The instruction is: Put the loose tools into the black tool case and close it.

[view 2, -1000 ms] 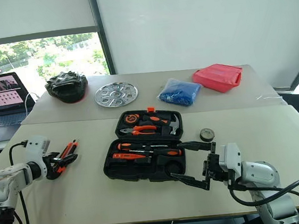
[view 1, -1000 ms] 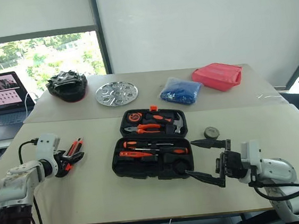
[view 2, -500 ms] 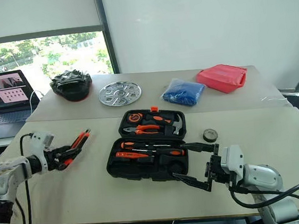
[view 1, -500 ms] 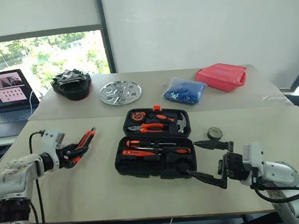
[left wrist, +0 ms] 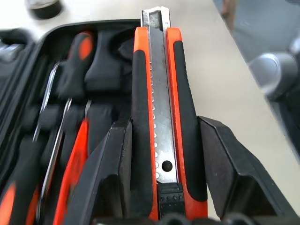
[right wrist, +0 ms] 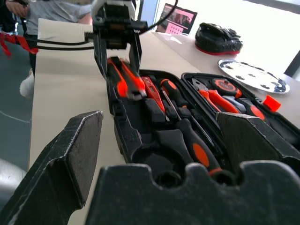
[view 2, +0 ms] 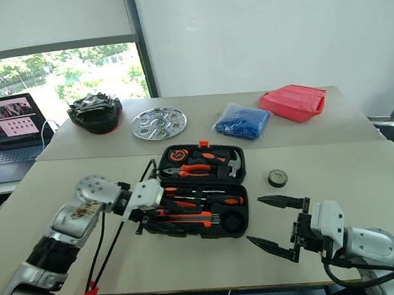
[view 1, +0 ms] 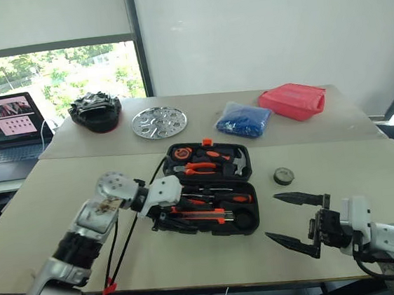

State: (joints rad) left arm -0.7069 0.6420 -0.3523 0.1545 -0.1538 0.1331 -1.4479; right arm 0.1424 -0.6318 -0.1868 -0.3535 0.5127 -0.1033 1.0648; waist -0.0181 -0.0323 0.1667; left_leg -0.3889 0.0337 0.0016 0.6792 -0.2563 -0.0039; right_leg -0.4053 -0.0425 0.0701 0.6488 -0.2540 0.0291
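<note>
Beige table, window and white wall behind. Black tool case lies open mid-table; pliers, hammer in lid half, screwdrivers in base. Left gripper clamps orange-black utility knife over case's near-left part. Right gripper spread wide, empty, near front table edge. Tape roll loose right of case, bare tabletop around it.

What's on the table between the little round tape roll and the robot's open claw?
Nothing. In the left eye view, only bare table lies between the tape roll and the right gripper.
</note>
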